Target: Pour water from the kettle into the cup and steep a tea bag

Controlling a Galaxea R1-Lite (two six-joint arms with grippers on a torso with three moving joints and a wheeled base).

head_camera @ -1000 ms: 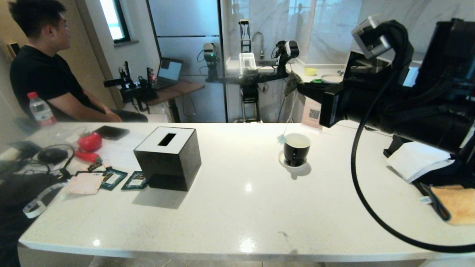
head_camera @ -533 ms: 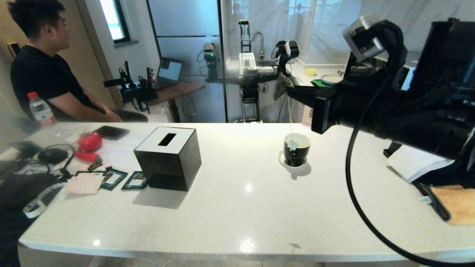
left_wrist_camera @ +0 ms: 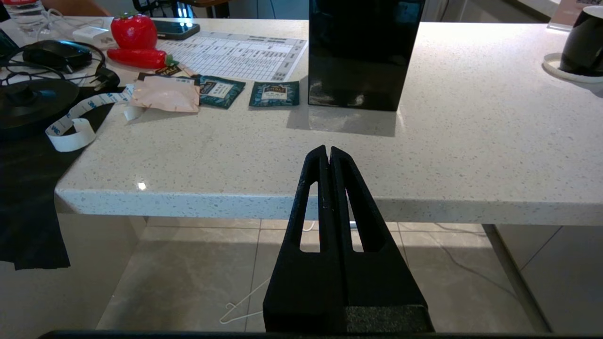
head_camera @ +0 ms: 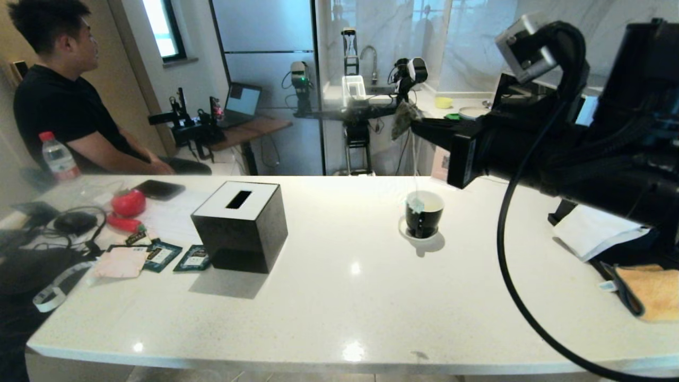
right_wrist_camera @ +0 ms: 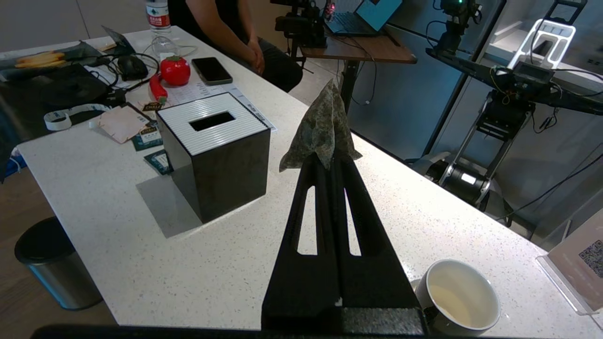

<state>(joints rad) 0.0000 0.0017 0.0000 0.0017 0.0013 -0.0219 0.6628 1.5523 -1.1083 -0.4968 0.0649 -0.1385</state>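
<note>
From the head view, the right pincer (head_camera: pixel 411 124) reaches out high above the white table (head_camera: pixel 339 297), pressed together on the grey-green tea bag. A thin string drops from it to the paper tag (head_camera: pixel 417 204), which hangs at the near rim of the cup (head_camera: pixel 424 213). The cup stands on its small white saucer (head_camera: pixel 408 232), well right of the black tissue box (head_camera: pixel 241 225). A person in a black shirt (head_camera: pixel 58 106) sits at the far left corner.

In the left wrist view, the left pincer (left_wrist_camera: pixel 328 150) hangs off the table's near edge, its tips pressed together on nothing. Dark green sachets (left_wrist_camera: pixel 274 93) lie just beside the tissue box (left_wrist_camera: pixel 362 52), and the cup (left_wrist_camera: pixel 585 44) shows at the far side.

In the right wrist view, the right pincer (right_wrist_camera: pixel 330 162) pinches the crumpled tea bag. The cup (right_wrist_camera: pixel 461 294) sits below it, holding pale water (right_wrist_camera: pixel 447 301). The paper tag is not visible here.
</note>
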